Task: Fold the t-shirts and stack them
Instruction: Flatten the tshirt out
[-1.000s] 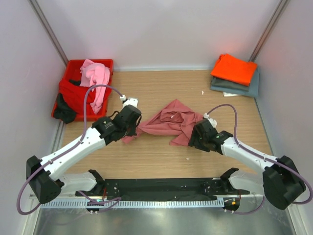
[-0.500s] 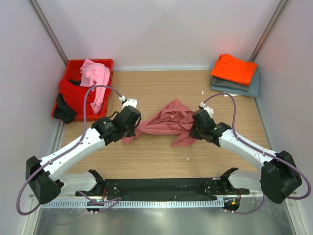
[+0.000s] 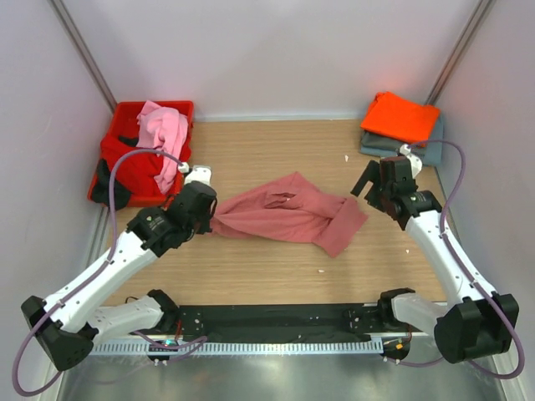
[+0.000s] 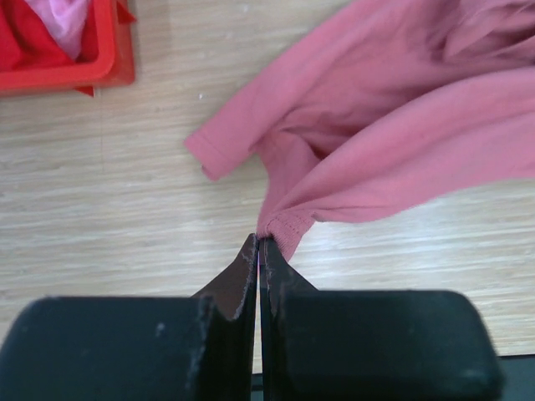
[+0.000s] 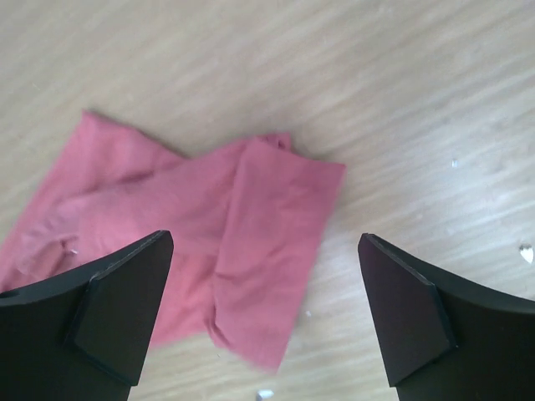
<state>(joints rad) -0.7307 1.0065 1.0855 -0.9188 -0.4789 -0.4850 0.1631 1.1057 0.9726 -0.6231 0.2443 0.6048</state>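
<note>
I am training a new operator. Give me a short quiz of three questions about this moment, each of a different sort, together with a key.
1. True or false: the left gripper is shut on an edge of the salmon-pink shirt.
2. Choose one. The right gripper is: A) shut on cloth, B) open and empty, C) out of view.
3. Fill in the missing word: the folded shirt lying on top of the grey-blue shirt is ____.

Key: 1 true; 2 B; 3 orange, meaning the orange shirt.
</note>
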